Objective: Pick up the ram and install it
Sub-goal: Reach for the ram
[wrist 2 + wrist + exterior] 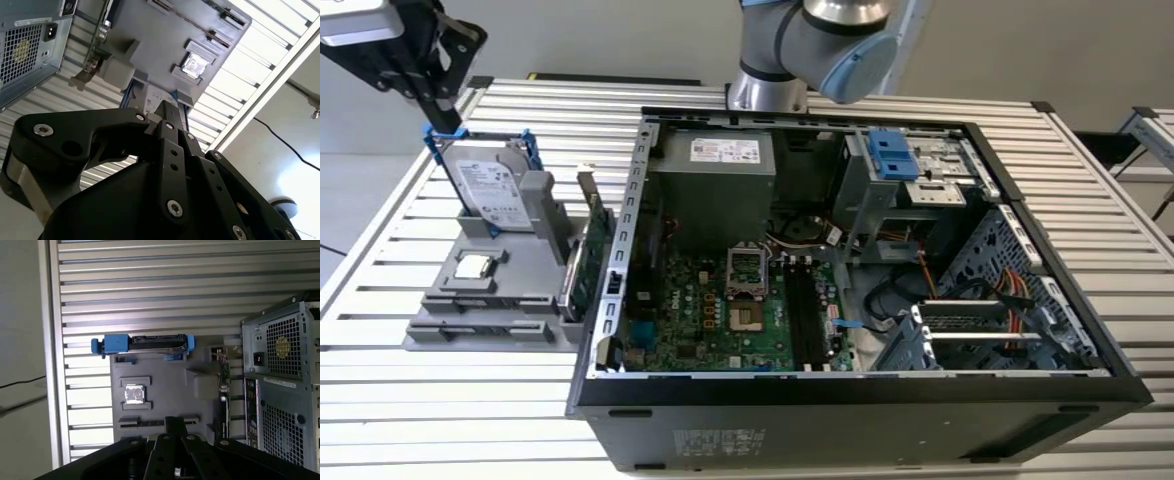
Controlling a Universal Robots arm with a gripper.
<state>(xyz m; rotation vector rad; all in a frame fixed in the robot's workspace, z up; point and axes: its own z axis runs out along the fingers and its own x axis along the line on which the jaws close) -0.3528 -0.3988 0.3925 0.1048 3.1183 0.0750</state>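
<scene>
My gripper (440,110) hangs high at the exterior view's far left, just above the blue-clipped hard drive (494,190). Its black fingers look shut with nothing between them. In both wrist views the fingertips (170,107) (173,422) point down at the grey parts holder (520,305) (155,390). The ram is hidden from me or too slim to tell apart among the holder's slots. The black motherboard slots (806,318) lie inside the open computer case (854,395) at the exterior view's centre.
On the holder sit a silver chip (476,265) (133,393) and a green card with a metal bracket (595,250), standing edge-on against the case wall. The robot's base (787,50) rises behind the case. The slatted table's edge (50,365) runs close by.
</scene>
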